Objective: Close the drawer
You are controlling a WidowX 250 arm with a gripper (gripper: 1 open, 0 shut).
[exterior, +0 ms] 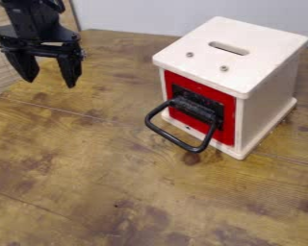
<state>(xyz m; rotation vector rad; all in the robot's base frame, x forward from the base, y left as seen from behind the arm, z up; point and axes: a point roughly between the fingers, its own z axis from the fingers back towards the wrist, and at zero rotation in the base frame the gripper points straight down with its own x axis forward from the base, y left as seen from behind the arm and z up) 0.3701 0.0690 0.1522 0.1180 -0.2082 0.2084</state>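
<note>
A black robot gripper with two downward-pointing fingers (51, 60) hangs above the far left part of a brown wood-grain counter (99, 159); its jaws stand apart, with nothing between them. Well to the right of the jaws, and somewhat nearer the viewer, sits a cream wooden cube casing (264, 96) with a slot in its top. In the casing's front is the small bright red box-shaped drawer (223, 135), bearing a black plate and a large black loop handle (173, 138) that juts out toward the viewer. The red front looks nearly flush with the casing, so the drawer seems closed or close to it, though this angle cannot settle which. The jaws touch neither handle nor drawer. What probably remains is to reach across and press the front fully home, if any gap is left.
</note>
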